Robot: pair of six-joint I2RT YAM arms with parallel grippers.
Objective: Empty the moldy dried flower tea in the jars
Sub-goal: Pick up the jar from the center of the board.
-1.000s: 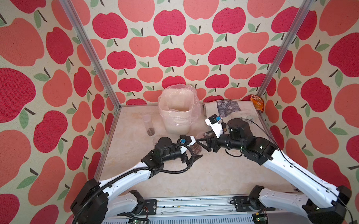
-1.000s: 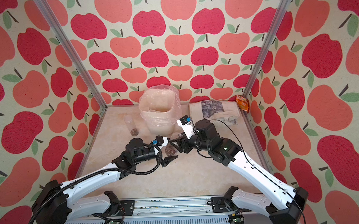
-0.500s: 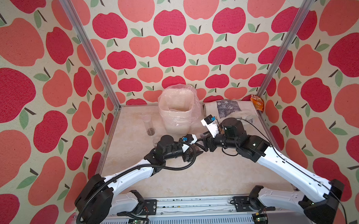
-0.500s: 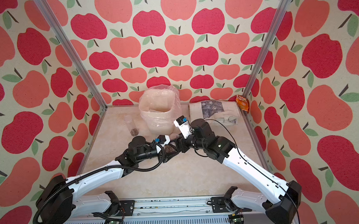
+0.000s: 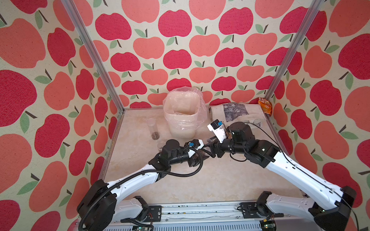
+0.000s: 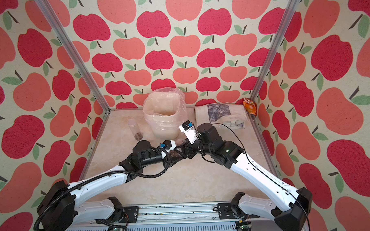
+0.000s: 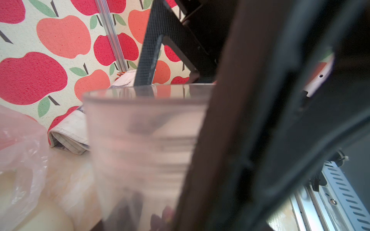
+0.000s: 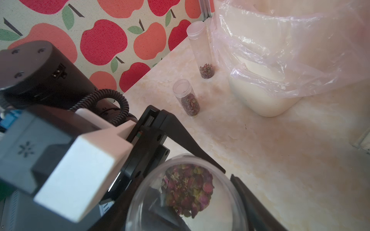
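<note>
- My left end effector (image 5: 199,156) is clamping the jar (image 7: 144,140), which is blurring at close range.
- My right end effector (image 5: 211,150) is straddling its rim, tilting downward; I cannot tell its grip.

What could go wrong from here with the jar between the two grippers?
The left gripper clamps the jar from the side while the right gripper sits at its top; a tug there could tilt it and spill dried flower tea on the table.
The short jar stands right beside the left arm; a swing toward the bin may knock it over.
The loose liner folds around the bin's rim and could catch the pour.
</note>
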